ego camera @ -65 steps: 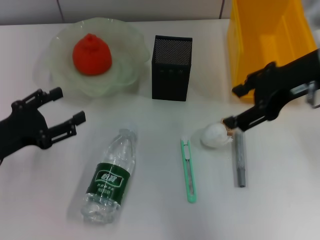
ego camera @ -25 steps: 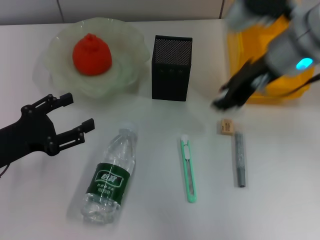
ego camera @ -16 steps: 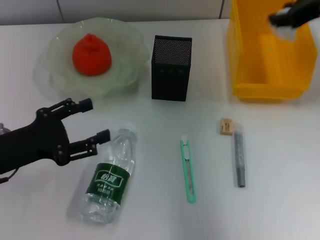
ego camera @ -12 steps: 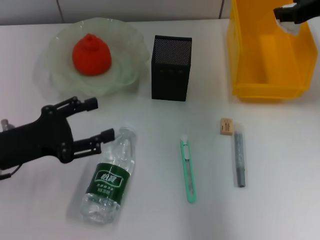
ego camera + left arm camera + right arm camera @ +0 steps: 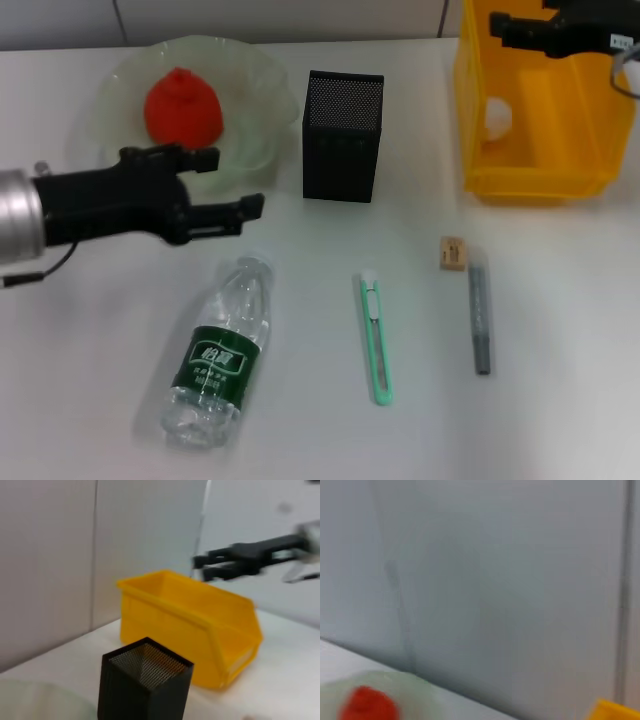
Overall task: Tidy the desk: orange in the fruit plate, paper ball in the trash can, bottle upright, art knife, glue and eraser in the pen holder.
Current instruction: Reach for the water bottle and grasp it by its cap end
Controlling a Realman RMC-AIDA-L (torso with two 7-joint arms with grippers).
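The orange (image 5: pixel 183 108) sits in the fruit plate (image 5: pixel 258 75) at the back left. The bottle (image 5: pixel 222 350) lies on its side, cap toward the plate. My left gripper (image 5: pixel 232 180) is open and empty, just beyond the cap by the plate's front rim. The paper ball (image 5: pixel 497 116) lies inside the yellow trash can (image 5: pixel 540 160). My right gripper (image 5: pixel 503 22) is above the can's back, open and empty; it also shows in the left wrist view (image 5: pixel 206 566). The art knife (image 5: pixel 377 340), the glue (image 5: pixel 480 315) and the eraser (image 5: pixel 453 252) lie on the table. The pen holder (image 5: pixel 342 135) stands upright.
The pen holder (image 5: pixel 145 685) and trash can (image 5: pixel 190 625) stand side by side near the back wall. The orange (image 5: pixel 367 705) shows low in the right wrist view. White table stretches between the bottle and the knife.
My left gripper has moved away from the bottle's side, forward and right, to the plate's front rim. My right gripper let go of the paper ball, which now lies in the trash can.
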